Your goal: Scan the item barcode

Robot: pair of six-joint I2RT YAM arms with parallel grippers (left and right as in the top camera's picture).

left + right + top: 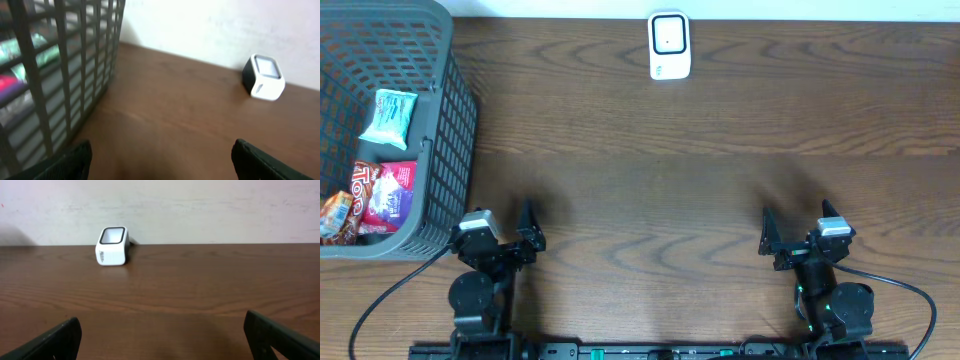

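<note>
While the left gripper [500, 226] and right gripper [798, 226] sit wide open and empty at the table's near edge, the white barcode scanner [669, 45] lies at the far edge. It is well ahead of both, with its long axis near-to-far and its window facing upward. Snack packets [388, 192] lie in the grey basket [452, 150] beside the left gripper.

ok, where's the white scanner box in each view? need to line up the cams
Overhead: white scanner at top centre, by the table's far edge.
Left wrist: scanner right of centre in the upper half, near the wall; the grey basket fills the left.
Right wrist: scanner left of centre, close to the wall.
Shared landmark: the far edge of the wooden table, where it meets the white wall, shows in all three.
</note>
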